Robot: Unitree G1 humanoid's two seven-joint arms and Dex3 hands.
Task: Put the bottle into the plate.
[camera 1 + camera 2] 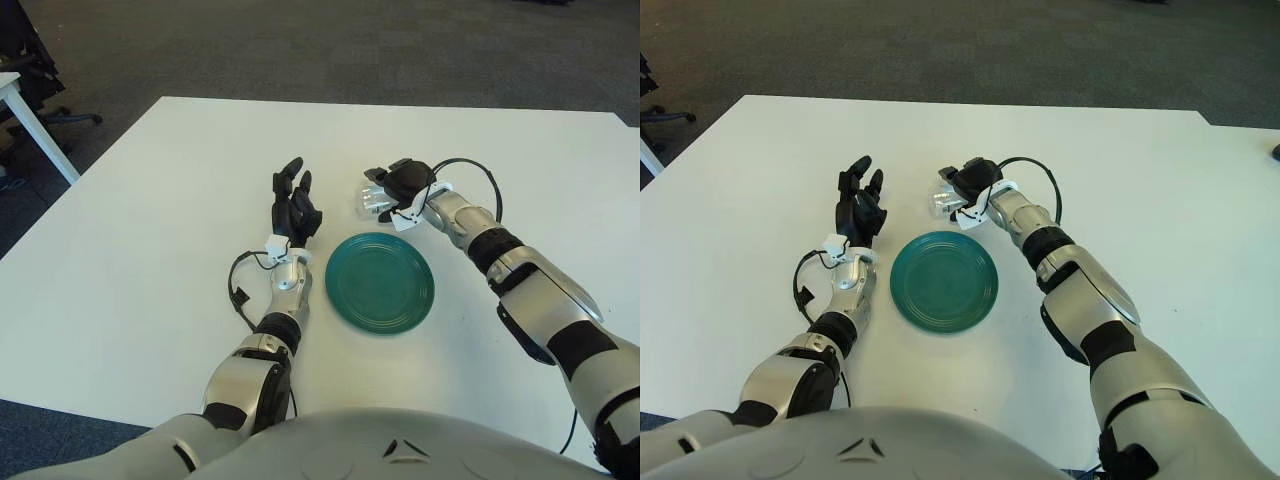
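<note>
A small clear bottle lies on its side just beyond the far rim of the round teal plate. My right hand is curled around the bottle from the right, its black fingers covering most of it. In the right eye view the same bottle shows left of the right hand, above the plate. My left hand stands with fingers spread, left of the plate, holding nothing.
The white table spreads widely around the plate. A black cable loops over the right wrist. Dark carpet lies beyond the far edge, and another white table's leg stands at the far left.
</note>
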